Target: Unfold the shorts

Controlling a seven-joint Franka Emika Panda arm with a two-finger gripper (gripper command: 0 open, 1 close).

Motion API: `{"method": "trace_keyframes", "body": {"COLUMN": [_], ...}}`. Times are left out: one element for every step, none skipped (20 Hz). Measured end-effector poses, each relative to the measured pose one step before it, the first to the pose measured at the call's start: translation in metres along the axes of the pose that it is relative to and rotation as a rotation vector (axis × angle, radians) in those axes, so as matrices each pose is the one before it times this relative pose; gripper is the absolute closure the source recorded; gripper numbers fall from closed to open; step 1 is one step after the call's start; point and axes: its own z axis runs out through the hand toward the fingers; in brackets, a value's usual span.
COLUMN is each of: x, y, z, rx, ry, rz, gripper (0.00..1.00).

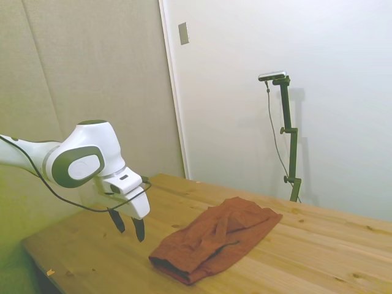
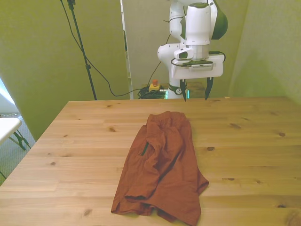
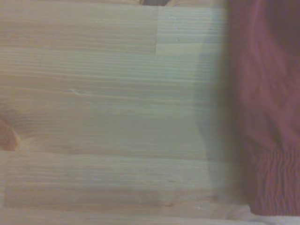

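Observation:
The rust-red shorts [image 2: 162, 167] lie folded and rumpled on the wooden table [image 2: 249, 155], stretching from its middle toward the near edge in the front view, with a thin dark pocket slit showing. The side view shows the shorts [image 1: 217, 239] as a creased heap. My gripper [image 2: 194, 89] hangs open above the table's far edge, behind the shorts and apart from them, with nothing between its dark fingers [image 1: 139, 229]. Bare planks fill most of the wrist view, with an edge of the shorts [image 3: 267, 117] and their ribbed waistband along one side.
A red emergency-stop button and cables sit behind the table in the front view. A white object [image 2: 7, 127] pokes in at the front view's left edge, off the table.

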Motion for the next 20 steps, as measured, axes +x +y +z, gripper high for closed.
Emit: {"method": "trace_keyframes", "body": {"x": [0.00015, 0.00012, 0.00261, 0.01117, 0.01578, 0.02067, 0.02026, 0.01957, 0.01593, 0.01506, 0.014, 0.01485, 0.01477, 0.01493, 0.01569, 0.01561, 0.01448, 0.01242, 0.01065, 0.00841], "y": [-0.00013, -0.00004, 0.00131, 0.00608, 0.00897, 0.0141, 0.0161, 0.01678, 0.01427, 0.01442, 0.01292, 0.01293, 0.01272, 0.0126, 0.01167, 0.00967, 0.00726, 0.00389, 0.00143, -0.00029], "z": [0.00029, 0.00094, -0.00168, -0.00704, -0.00982, -0.01046, -0.00917, -0.00811, -0.00549, -0.00324, -0.00115, 0.00046, 0.00229, 0.00332, 0.00368, 0.00394, 0.00516, 0.00618, 0.00703, 0.00757], "rx": [-0.0004, -0.00183, 0.00197, 0.00776, 0.00995, 0.01395, 0.01113, 0.00653, 0.00488, 0.0091, 0.01485, 0.02636, 0.03168, 0.02786, 0.02559, 0.0236, 0.02144, 0.01437, 0.00882, 0.00623], "ry": [-0.00053, -0.00136, 0.00344, 0.01018, 0.00629, 0.00384, 0.00042, -0.00296, -0.00778, -0.01566, -0.02174, -0.02663, -0.03201, -0.033, -0.02898, -0.02383, -0.02827, -0.0262, -0.02399, -0.02468], "rz": [0.00137, 0.01048, 0.00627, 0.02096, 0.02614, 0.02767, 0.02504, 0.0201, 0.01901, 0.01985, 0.01689, 0.01895, 0.0167, 0.01668, 0.0196, 0.01892, 0.01456, 0.0089, 0.00622, 0.00403], "gripper": [0.0, 0.0, 0.0, 0.0, 0.0, 0.0, 0.0, 0.0, 0.0, 0.0, 0.0, 0.0, 0.0, 0.0, 0.0, 0.0, 0.0, 0.0, 0.0, 0.0]}}
